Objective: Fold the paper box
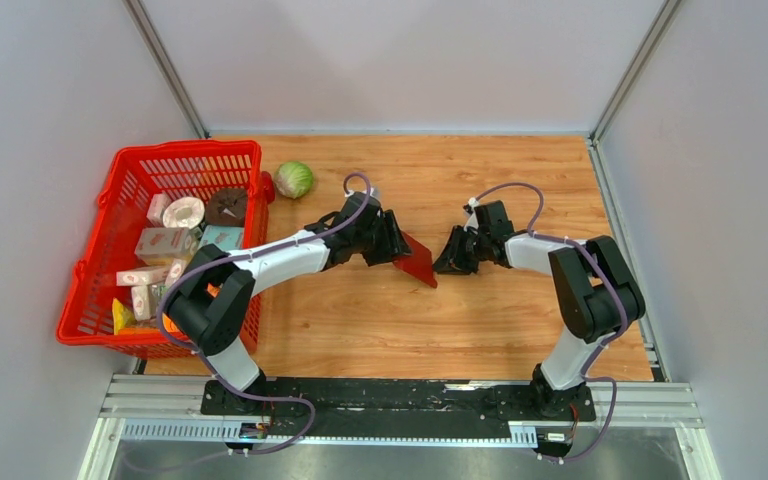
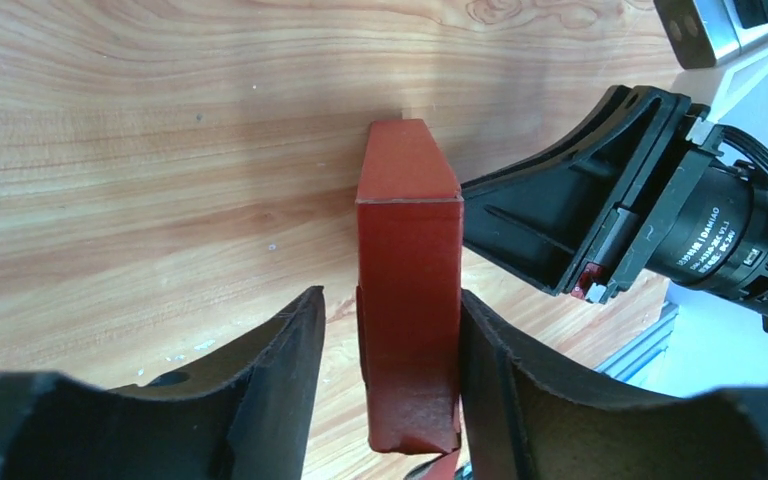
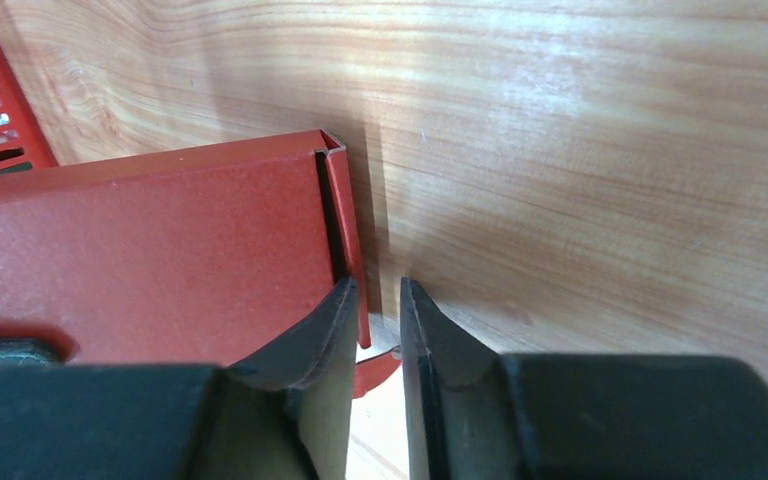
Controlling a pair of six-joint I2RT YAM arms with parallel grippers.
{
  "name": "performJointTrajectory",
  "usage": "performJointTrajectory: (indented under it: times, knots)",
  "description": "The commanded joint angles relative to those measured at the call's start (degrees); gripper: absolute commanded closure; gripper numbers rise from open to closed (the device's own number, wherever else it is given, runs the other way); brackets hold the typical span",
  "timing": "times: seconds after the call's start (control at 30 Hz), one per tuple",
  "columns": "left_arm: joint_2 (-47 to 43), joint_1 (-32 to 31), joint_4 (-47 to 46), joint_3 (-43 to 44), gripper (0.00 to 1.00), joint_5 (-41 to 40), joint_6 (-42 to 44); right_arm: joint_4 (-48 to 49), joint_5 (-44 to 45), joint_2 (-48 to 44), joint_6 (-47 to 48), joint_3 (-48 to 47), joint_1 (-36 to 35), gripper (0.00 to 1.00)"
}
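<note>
The dark red paper box (image 1: 418,258) stands folded up as a narrow rectangular box at the table's middle, between my two grippers. In the left wrist view the box (image 2: 408,240) sits between the jaws of my left gripper (image 2: 390,310). It touches the right finger (image 2: 520,380), and a gap shows at the left finger (image 2: 260,380). My right gripper (image 3: 378,290) is nearly closed around the box's thin end flap (image 3: 345,220). The flap lies against its left finger, clear of the other. The box's broad side (image 3: 160,250) fills the left of that view.
A red mesh basket (image 1: 120,200) with small cartons and toy food stands at the left. A green cabbage (image 1: 294,179) lies beside it at the back. My right gripper's black body (image 2: 560,230) is close beside the box. Bare wood lies in front and to the right.
</note>
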State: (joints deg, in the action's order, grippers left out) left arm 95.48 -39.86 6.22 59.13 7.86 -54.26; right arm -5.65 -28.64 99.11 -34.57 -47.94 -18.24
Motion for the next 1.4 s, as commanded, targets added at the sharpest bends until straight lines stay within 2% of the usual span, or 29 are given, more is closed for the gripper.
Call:
performJointTrajectory:
  times: [0.0,0.07,0.17,0.2,0.3,0.4,0.5,0.53,0.6,0.63,0.7,0.73,0.87,0.97,1.1,1.23,1.33,1.37]
  knots:
    - [-1.3,-0.1,3.3,1.9,0.45,-1.6,-2.3,-2.8,5.1,-3.9,2.7,-1.1,-0.8,0.69]
    - [-2.3,0.0,3.6,1.2,0.47,-1.6,-3.0,-4.1,6.8,-6.4,3.4,-1.4,-1.1,0.63]
    - [-3.8,0.2,5.2,0.8,0.54,-0.3,-3.3,-7.3,9.8,-10.3,5.1,-2.5,-1.3,0.48]
    - [-4.8,0.4,7.2,0.8,0.56,-0.4,-3.3,-7.8,10.7,-11.8,5.6,-2.4,-1.4,0.39]
    - [-7.8,1.0,8.2,-1.4,0.59,1.3,-4.0,-10.4,15.0,-17.6,8.3,-2.0,-2.9,0.24]
    - [-11.0,2.2,9.7,-3.2,0.63,3.7,-4.8,-10.4,17.2,-23.8,12.8,-0.1,-7.6,0.17]
    - [-14.4,3.9,13.1,-4.1,0.64,7.2,-5.6,-8.6,26.1,-30.3,20.6,2.7,-19.6,0.11]
    - [-15.5,4.4,13.3,-4.6,0.62,8.5,-6.4,-8.2,35.2,-31.9,22.2,3.4,-27.3,0.10]
    - [-18.5,5.8,12.3,-6.6,0.60,12.3,-7.1,-4.6,42.3,-35.8,27.3,6.4,-34.5,0.09]
    - [-19.4,6.3,12.4,-7.2,0.60,13.6,-7.8,-2.9,47.7,-36.8,29.1,7.6,-40.3,0.09]
    - [-22.2,7.7,12.4,-9.0,0.59,17.4,-8.8,1.4,56.0,-38.2,33.9,9.7,-45.2,0.09]
    - [-23.1,8.0,11.9,-9.9,0.59,18.9,-10.5,2.3,57.5,-38.5,35.0,9.9,-48.3,0.09]
    - [-28.1,9.3,10.0,-15.2,0.60,25.1,-15.3,4.8,58.3,-37.2,40.0,9.6,-52.1,0.08]
    - [-29.8,9.5,7.2,-17.7,0.61,28.9,-19.9,8.7,64.3,-34.3,44.4,9.9,-55.8,0.07]
    - [-32.9,9.5,5.1,-20.7,0.61,29.1,-26.2,11.5,69.2,-30.8,47.7,9.4,-59.1,0.06]
    - [-34.9,9.5,6.3,-22.1,0.61,29.3,-28.7,13.5,70.8,-29.5,47.8,8.8,-60.7,0.11]
    - [-36.3,9.5,6.3,-23.3,0.61,28.3,-29.6,16.2,75.6,-29.2,48.7,10.0,-61.3,0.14]
    - [-36.5,9.5,6.2,-23.5,0.61,28.4,-29.8,16.6,76.2,-29.1,49.4,10.3,-61.4,0.19]
